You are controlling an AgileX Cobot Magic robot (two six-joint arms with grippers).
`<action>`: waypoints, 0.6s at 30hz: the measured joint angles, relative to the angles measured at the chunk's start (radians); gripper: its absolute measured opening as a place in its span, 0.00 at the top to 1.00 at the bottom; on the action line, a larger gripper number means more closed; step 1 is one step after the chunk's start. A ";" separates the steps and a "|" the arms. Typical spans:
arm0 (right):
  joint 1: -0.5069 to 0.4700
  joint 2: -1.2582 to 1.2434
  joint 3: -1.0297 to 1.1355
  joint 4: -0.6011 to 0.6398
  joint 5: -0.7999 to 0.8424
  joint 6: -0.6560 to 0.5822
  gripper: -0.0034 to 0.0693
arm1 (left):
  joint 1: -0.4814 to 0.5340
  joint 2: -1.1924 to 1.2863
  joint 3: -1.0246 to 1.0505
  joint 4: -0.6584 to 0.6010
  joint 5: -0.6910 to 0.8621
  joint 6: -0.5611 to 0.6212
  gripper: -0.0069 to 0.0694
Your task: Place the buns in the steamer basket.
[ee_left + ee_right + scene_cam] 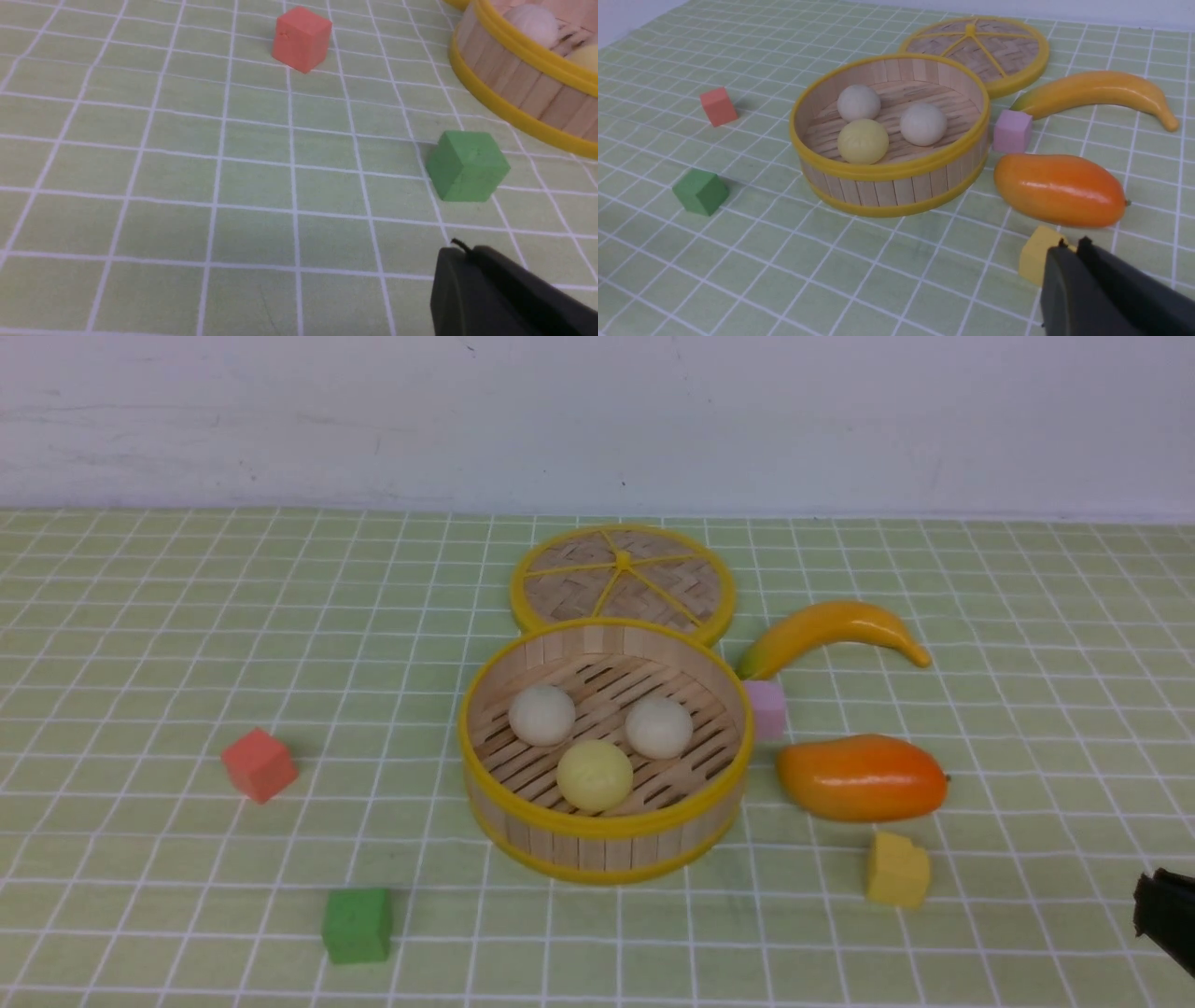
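Note:
The steamer basket (607, 826) stands mid-table with three buns on its slatted floor: two off-white buns (541, 715) (659, 727) and a pale yellow bun (595, 775). The right wrist view shows the same basket (887, 172) and the buns (858, 102) (923, 123) (862, 141). My right gripper (1071, 242) is shut and empty, raised at the near right, and only its tip (1144, 905) enters the front view. My left gripper (460, 247) is shut and empty, near the green cube; the basket wall (523, 88) is beyond.
The flat woven lid (623, 581) lies behind the basket. To its right are a banana (831, 633), a pink cube (767, 707), a mango (861, 777) and a yellow cube (898, 870). On the left sit a red cube (259, 763) and a green cube (357, 925).

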 joint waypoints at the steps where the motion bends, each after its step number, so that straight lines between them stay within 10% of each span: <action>1: 0.000 0.000 0.000 0.000 0.000 -0.002 0.92 | 0.025 0.000 0.000 -0.008 0.000 0.001 0.91; 18: 0.000 0.000 0.000 0.000 0.000 -0.006 0.90 | 0.127 0.000 0.000 -0.031 0.000 0.002 0.90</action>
